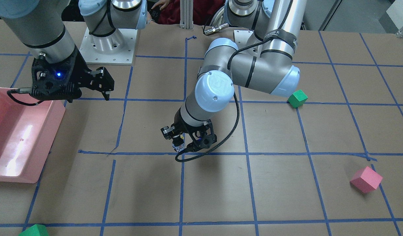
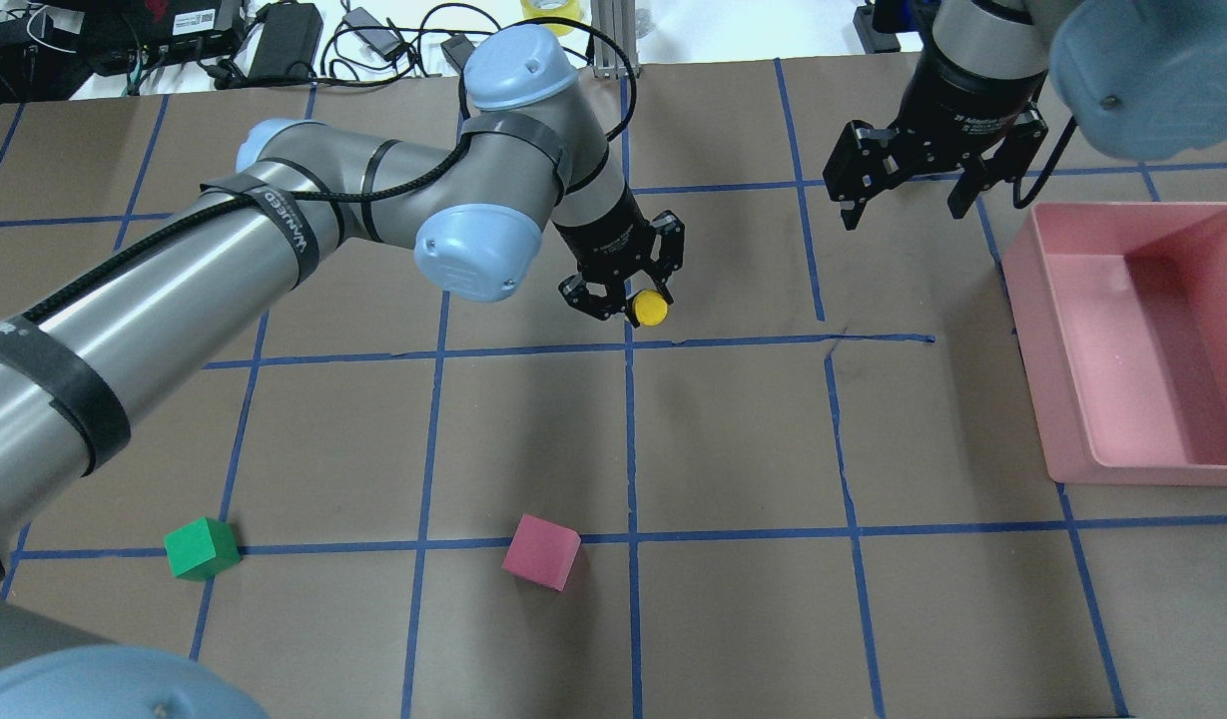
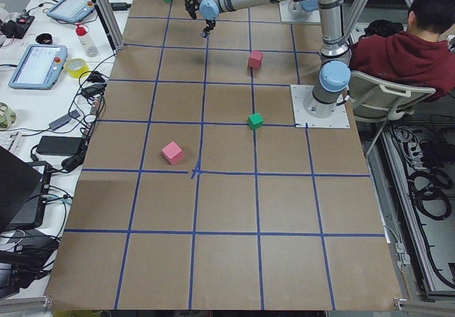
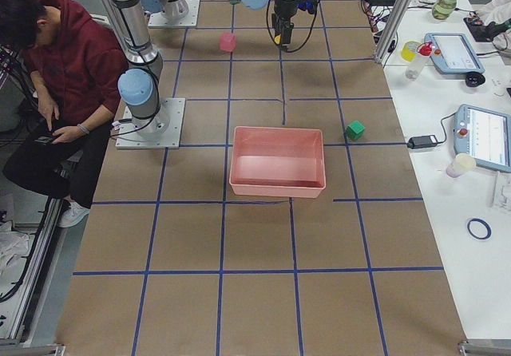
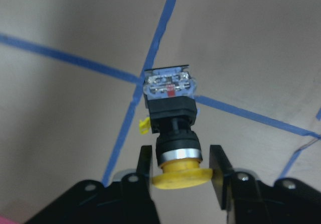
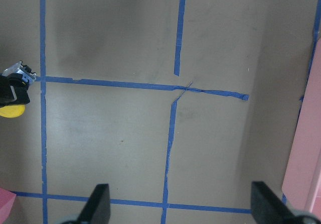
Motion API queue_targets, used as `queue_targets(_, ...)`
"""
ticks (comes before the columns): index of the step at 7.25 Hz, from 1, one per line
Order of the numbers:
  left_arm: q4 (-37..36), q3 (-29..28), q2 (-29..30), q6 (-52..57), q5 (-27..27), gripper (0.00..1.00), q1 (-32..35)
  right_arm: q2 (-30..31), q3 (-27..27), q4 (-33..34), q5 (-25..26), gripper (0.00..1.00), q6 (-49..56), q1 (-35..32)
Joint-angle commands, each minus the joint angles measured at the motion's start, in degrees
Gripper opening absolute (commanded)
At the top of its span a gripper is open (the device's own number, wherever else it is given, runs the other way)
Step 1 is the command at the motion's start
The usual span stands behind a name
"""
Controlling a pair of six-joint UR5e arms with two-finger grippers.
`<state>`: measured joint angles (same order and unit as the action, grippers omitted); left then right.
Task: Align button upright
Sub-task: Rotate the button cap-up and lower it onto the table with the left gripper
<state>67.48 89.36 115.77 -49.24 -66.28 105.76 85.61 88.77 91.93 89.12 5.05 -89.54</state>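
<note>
Left wrist-mounted view: left gripper (image 5: 181, 157) clamps the button (image 5: 170, 106) by its yellow cap; right gripper (image 2: 905, 208) spread apart.

One button (image 2: 651, 309), four cubes (image 3: 256, 121), one bin (image 2: 1047, 350)

Brown paper-covered table (image 2: 733, 619) with blue tape grid (image 2: 630, 449). Pink bin (image 4: 277, 187) sits on the robot's right side, open side up, nothing visible inside. Green cube (image 2: 202, 548) and pink cube (image 2: 541, 551) both on a tape line near the robot, well apart. Second pink cube (image 1: 366, 179) tilted, touching a tape line on the far side. Second green cube (image 4: 355, 130) just beside the bin's far end. Person in red hoodie (image 3: 412, 43) seated behind the bases. Tablets (image 3: 37, 65), yellow tape roll (image 3: 76, 66) and cables (image 2: 284, 40) on the side desks.
</note>
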Motion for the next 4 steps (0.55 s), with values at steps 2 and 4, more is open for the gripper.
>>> queue_targets(2,0.9,-0.5,4.4,-6.5,15.0,0.00,-5.9,-0.2,-0.1,0.1,0.6,1.00,0.2,-0.1)
queue_targets(4,1.2,1.4,5.3,-5.6,15.3,0.00,-7.7,-0.2,-0.1,-0.4,0.0,1.00,0.1,-0.3)
